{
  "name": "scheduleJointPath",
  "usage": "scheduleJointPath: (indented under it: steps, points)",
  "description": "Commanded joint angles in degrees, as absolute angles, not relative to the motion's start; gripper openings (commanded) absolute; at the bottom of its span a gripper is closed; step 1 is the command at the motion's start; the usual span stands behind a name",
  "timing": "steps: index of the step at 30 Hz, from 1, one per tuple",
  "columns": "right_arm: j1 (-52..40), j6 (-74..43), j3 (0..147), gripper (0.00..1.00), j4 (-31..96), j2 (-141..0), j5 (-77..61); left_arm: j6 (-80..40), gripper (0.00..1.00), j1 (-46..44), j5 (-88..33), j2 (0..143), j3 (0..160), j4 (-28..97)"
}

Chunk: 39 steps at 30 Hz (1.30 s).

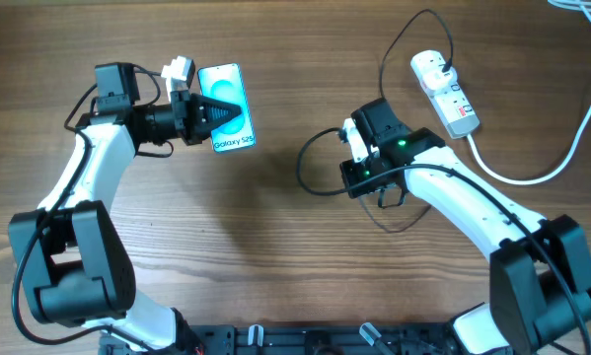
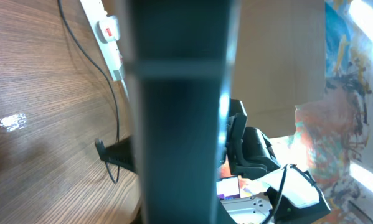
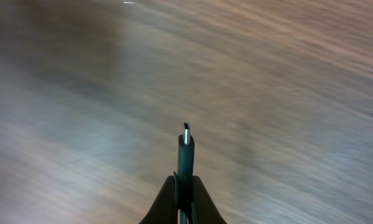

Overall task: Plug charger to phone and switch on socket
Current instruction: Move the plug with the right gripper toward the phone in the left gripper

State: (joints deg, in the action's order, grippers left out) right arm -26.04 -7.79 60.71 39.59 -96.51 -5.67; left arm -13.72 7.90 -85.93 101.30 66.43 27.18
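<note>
The phone [image 1: 228, 97], teal-blue screen up with a white "Galaxy S25" band, is at the far left of centre. My left gripper [image 1: 212, 116] is shut on its near long edge. In the left wrist view the phone [image 2: 180, 112] is a dark blurred band that hides the fingers. My right gripper [image 1: 352, 148] is shut on the charger plug [image 3: 185, 149], whose metallic tip points out ahead of the jaws [image 3: 184, 186] above bare wood. The thin black charger cable [image 1: 303, 168] loops beside it. The white socket [image 1: 445, 94] lies at the far right, also in the left wrist view [image 2: 106, 30].
A thick white cord [image 1: 552, 170] runs from the socket to the right table edge. A white plug [image 1: 449, 71] sits in the socket, with red switches beside it. Bare wood separates phone and right gripper. Beyond the table edge, equipment shows in the left wrist view [image 2: 261, 155].
</note>
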Motion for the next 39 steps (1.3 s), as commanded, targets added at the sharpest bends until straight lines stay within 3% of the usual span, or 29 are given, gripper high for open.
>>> scheduleJointPath:
  steps: [1,8,14,17,24,30,39]
  points:
    - [-26.17,-10.96,57.30,0.04,38.79,-100.57,3.44,-12.38,0.04,8.10,-86.00,99.53,66.32,28.10]
    - [-26.17,-10.48,55.46,0.05,37.54,-104.40,3.44,-12.38,0.04,8.10,-85.84,99.53,66.32,28.05]
    - [-26.17,-10.50,55.27,0.33,34.28,-105.27,3.42,-12.38,0.04,8.10,-85.82,99.53,66.32,28.05]
    - [-26.17,-10.48,55.27,0.35,33.98,-105.27,3.42,-12.38,0.04,8.10,-85.82,99.53,66.32,28.08]
    - [-26.17,-10.46,55.24,0.30,34.70,-105.27,0.78,-12.40,0.04,8.10,-85.82,99.53,66.32,28.08]
    - [-26.17,-10.46,55.00,0.18,35.70,-105.27,-0.08,-12.40,0.04,8.10,-85.82,99.53,66.32,28.10]
    - [-26.17,-5.91,55.00,0.17,36.49,-105.27,-2.85,-12.40,0.04,8.10,-85.84,99.53,66.32,28.08]
